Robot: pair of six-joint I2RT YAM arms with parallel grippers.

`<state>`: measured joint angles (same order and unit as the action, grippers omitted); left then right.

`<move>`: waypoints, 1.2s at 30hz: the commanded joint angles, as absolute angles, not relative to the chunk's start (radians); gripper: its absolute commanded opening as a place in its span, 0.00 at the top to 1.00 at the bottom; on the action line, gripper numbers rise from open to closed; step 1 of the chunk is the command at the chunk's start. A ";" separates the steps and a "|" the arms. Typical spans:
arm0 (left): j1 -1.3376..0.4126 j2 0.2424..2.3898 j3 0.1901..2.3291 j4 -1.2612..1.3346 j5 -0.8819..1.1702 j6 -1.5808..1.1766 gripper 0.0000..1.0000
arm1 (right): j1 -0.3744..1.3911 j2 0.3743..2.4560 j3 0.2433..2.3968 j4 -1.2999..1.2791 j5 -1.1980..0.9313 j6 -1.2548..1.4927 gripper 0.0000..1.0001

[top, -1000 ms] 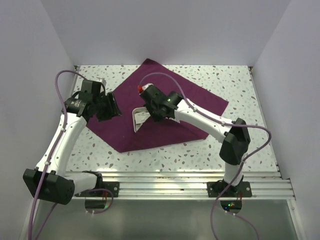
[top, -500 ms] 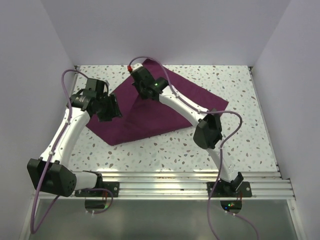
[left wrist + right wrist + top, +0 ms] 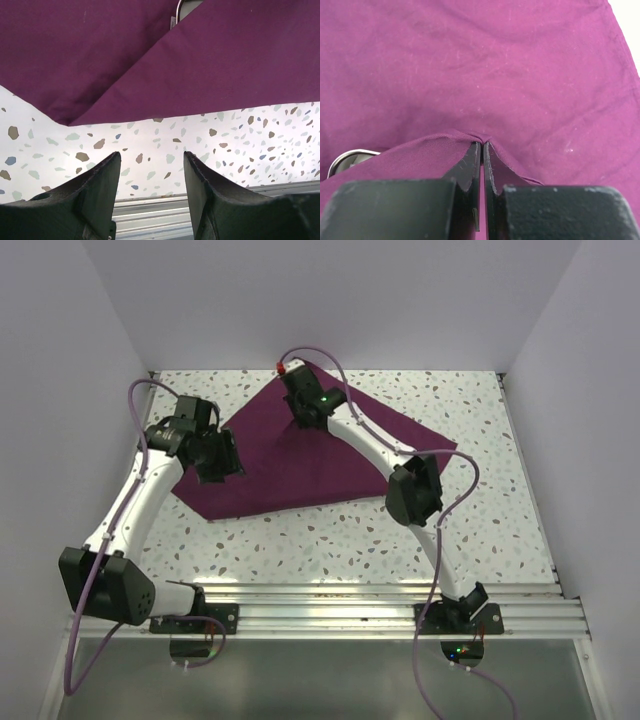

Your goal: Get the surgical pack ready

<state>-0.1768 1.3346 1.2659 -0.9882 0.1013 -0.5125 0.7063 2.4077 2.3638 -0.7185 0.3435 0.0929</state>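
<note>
Your right gripper point(image 3: 481, 150) is clamped on a corner of the maroon cloth point(image 3: 300, 475), holding that fold above the far middle of the sheet. The steel tray point(image 3: 350, 157) just shows under the fold's edge. Your left gripper point(image 3: 151, 157), jaws apart and empty, hovers over the speckled table point(image 3: 400, 530). The cloth's left corner lies off to its left, so that flap is probably the left arm's to take.
</note>
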 commanded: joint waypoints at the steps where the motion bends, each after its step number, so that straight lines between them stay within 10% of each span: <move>1: -0.170 1.347 1.298 -0.979 0.114 -0.509 0.43 | 0.692 2.445 2.427 -0.647 0.334 0.089 1.00; 36: -0.170 1.330 1.270 -1.003 0.110 -0.535 0.43 | 0.620 2.645 2.493 -0.586 0.292 0.164 1.00</move>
